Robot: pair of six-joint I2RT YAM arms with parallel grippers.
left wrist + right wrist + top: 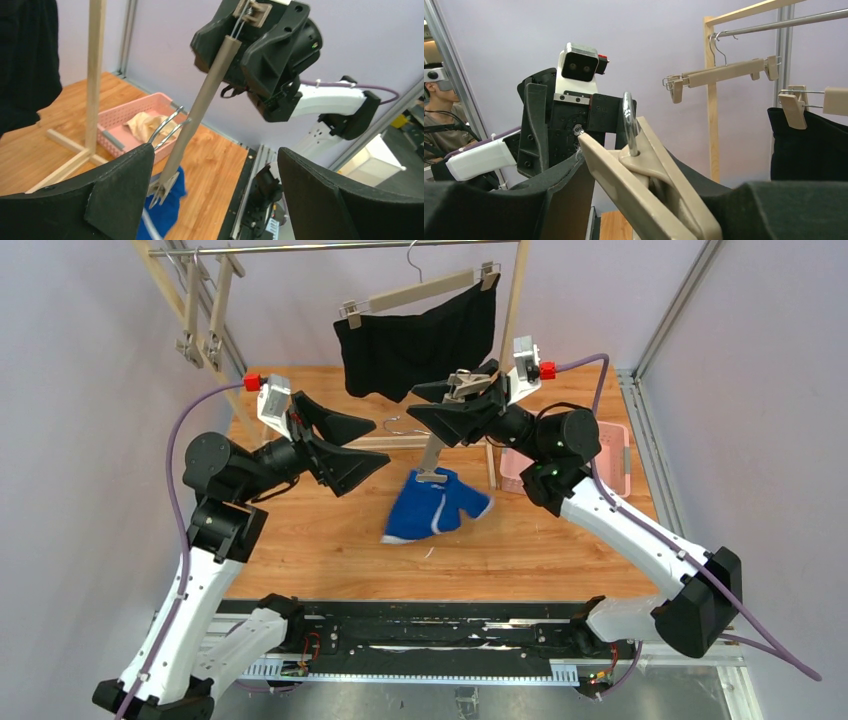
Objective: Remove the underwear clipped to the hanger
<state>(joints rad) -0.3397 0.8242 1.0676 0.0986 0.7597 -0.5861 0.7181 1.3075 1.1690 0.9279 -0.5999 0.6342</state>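
My right gripper (462, 390) is shut on the upper clip end of a beige hanger (440, 445) and holds it steeply tilted; it shows close up in the right wrist view (649, 175). The hanger's lower clip (432, 477) rests at the top edge of the blue underwear (435, 505). I cannot tell whether that clip still grips it. My left gripper (378, 443) is open and empty, left of the hanger (200, 105). The black underwear (420, 340) hangs clipped to another hanger on the rail. The cream underwear (142, 125) lies in the pink basket (120, 127).
The wooden rack post (515, 300) stands between the black underwear and my right arm. Two bare hangers (200, 310) hang at the rail's left end. The pink basket (615, 455) sits at the right table edge, partly behind my right arm.
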